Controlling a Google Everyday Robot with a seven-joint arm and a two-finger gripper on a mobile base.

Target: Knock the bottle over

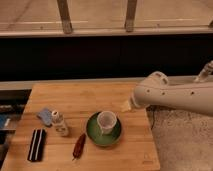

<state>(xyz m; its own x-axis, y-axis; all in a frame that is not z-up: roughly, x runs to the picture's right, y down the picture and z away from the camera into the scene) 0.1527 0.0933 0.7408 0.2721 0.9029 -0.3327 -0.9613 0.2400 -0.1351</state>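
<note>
The bottle [60, 123] is small and pale, with a white cap and a cream label. It stands upright on the left half of the wooden table [75, 95], just right of a blue cloth-like piece [45, 116]. My white arm [175, 95] reaches in from the right. The gripper [126, 105] shows only as a pale tip at the arm's left end, above the table just up and right of the white cup [106, 121]. It is well to the right of the bottle and apart from it.
The white cup sits on a green saucer [95, 134] between gripper and bottle. A black striped object [36, 145] lies front left. A dark red object [79, 145] lies in front of the bottle. A dark ledge runs behind the table.
</note>
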